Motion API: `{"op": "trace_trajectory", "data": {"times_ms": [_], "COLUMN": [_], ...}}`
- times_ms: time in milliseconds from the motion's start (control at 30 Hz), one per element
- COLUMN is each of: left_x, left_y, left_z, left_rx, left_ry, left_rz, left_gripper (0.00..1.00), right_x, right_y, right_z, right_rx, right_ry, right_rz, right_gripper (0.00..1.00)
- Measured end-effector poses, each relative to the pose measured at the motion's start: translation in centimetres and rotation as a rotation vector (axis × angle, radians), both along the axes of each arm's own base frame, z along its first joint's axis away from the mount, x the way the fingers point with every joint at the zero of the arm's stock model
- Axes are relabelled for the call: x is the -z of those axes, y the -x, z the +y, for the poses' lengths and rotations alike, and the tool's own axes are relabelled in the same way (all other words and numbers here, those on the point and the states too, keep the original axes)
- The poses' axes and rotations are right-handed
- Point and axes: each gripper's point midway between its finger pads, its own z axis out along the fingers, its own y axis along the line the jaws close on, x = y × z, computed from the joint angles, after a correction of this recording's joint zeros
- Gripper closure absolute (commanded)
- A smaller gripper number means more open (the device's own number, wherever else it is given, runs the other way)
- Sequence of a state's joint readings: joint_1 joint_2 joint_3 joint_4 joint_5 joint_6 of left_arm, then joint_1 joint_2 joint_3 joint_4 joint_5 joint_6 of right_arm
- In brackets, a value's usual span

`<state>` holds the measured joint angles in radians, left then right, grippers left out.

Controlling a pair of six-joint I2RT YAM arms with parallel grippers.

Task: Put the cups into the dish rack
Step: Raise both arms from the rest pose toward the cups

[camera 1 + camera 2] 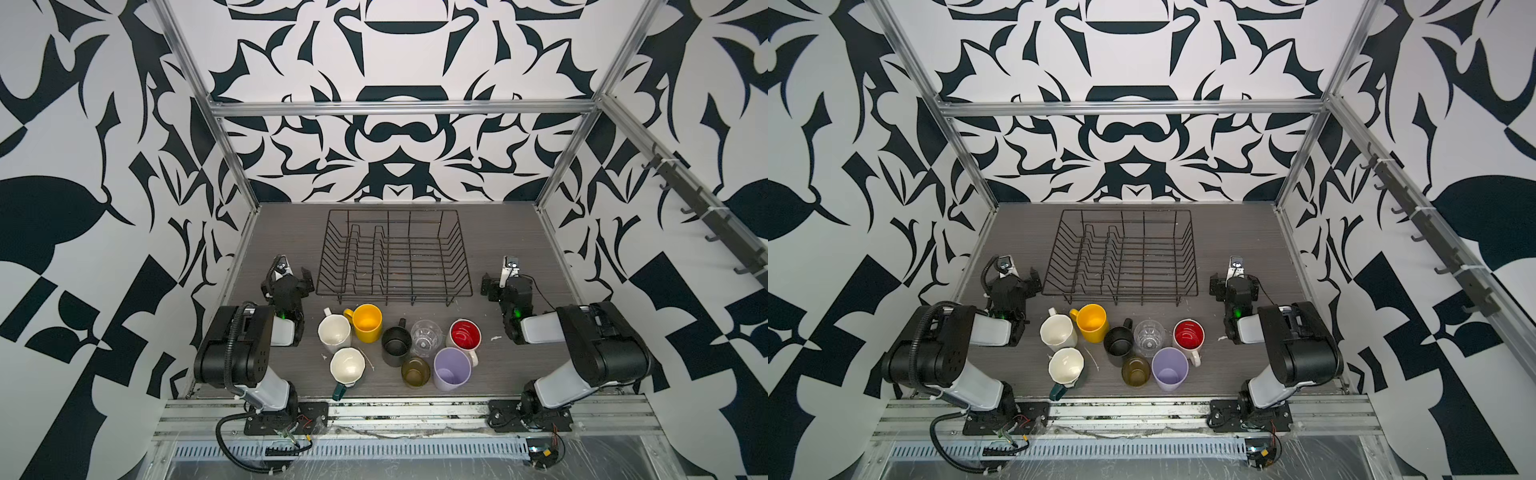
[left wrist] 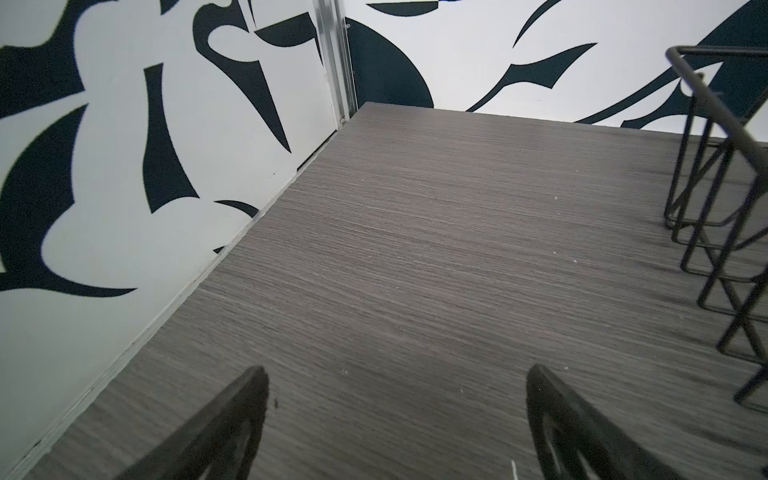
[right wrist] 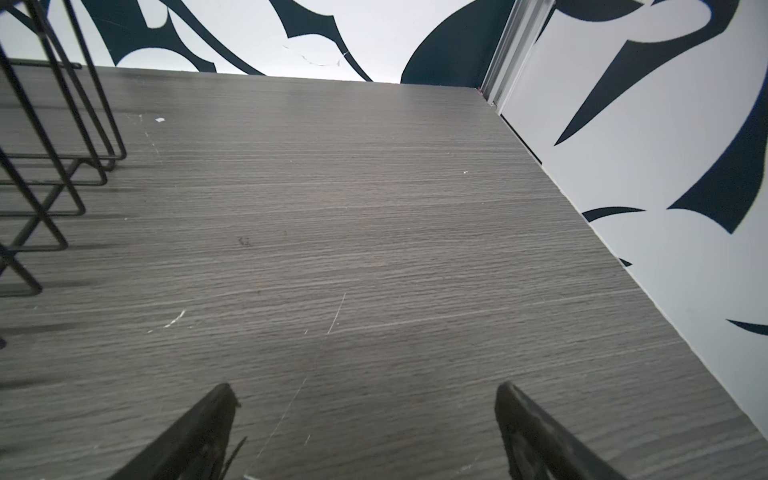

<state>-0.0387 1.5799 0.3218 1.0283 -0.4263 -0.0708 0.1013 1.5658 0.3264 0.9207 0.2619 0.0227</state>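
The empty black wire dish rack (image 1: 395, 253) (image 1: 1121, 253) stands mid-table. In front of it stand the cups, upright: white mug (image 1: 333, 330), yellow mug (image 1: 367, 323), black mug (image 1: 396, 340), clear glass (image 1: 426, 336), red-lined white mug (image 1: 465, 334), teal mug (image 1: 347, 365), amber-olive glass (image 1: 415, 372) and lilac tumbler (image 1: 452, 368). My left gripper (image 1: 286, 280) (image 2: 397, 370) hovers open left of the rack's front corner, over bare table. To the right of the rack my right gripper (image 1: 507, 282) (image 3: 365, 385) is open too, holding nothing. Each wrist view catches a rack edge (image 2: 725, 120) (image 3: 62, 157).
Patterned walls (image 1: 124, 249) with aluminium posts (image 1: 232, 166) close in the grey wood-grain table (image 1: 282, 232) on three sides. Both arm bases sit on a rail (image 1: 407, 409) at the front edge. A hook bar (image 1: 706, 216) runs along the right wall.
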Motion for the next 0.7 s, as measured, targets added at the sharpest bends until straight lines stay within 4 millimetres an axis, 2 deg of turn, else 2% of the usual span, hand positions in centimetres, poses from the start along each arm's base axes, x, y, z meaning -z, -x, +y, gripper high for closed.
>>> {"op": "trace_trajectory", "data": {"times_ms": [700], "left_x": [0.20], "left_y": [0.04], "left_z": [0.12], "left_rx": [-0.003], "left_ry": [0.000], "left_rz": [0.010], "left_gripper": [0.01], "right_x": [0.13], "right_y": [0.02], "right_z": [0.19], "right_rx": [-0.012], "right_ry": [0.000], "right_rz": [0.006], "right_gripper": [0.00]}}
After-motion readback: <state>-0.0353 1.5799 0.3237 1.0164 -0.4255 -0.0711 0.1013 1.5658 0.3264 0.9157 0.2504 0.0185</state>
